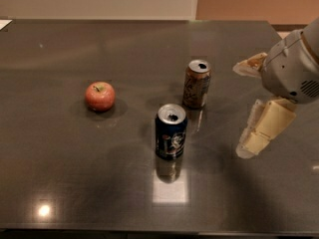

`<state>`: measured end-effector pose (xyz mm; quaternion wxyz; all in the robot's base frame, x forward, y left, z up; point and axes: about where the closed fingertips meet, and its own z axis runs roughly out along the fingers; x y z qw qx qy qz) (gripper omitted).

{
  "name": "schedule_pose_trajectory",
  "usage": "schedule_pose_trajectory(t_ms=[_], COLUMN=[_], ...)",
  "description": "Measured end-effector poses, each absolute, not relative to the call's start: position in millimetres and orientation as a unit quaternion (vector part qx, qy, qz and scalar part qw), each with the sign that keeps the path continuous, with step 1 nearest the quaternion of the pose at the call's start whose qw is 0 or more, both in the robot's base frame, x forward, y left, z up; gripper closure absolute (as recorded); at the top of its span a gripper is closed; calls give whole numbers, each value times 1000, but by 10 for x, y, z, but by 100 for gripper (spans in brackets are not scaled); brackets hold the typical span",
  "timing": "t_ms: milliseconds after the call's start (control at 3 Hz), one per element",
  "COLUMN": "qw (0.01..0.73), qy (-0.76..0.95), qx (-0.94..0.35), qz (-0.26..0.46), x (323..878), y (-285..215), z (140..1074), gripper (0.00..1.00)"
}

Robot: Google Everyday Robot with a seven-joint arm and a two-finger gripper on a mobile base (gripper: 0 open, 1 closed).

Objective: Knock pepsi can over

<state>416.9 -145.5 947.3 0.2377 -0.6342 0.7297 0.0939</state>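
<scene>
The pepsi can, dark navy with a silver top and a small logo, stands upright near the middle of the dark table. A brown can of the same size stands upright just behind it and to its right. My gripper hangs at the right, above the table and apart from both cans. It is open and empty, with one cream finger pointing down-left and the other finger higher up.
A red apple lies on the left half of the table. The table's far edge meets a pale wall, and its near edge runs along the bottom of the view. A bright light reflection sits at the front left.
</scene>
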Motion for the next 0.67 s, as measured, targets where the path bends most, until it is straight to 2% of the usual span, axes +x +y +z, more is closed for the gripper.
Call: schedule_pose_trajectory(t_ms=[667], qw=[289], qy=[688], qx=[-643], qz=[173], x=[3992], y=[-894], z=[9250], gripper=[0])
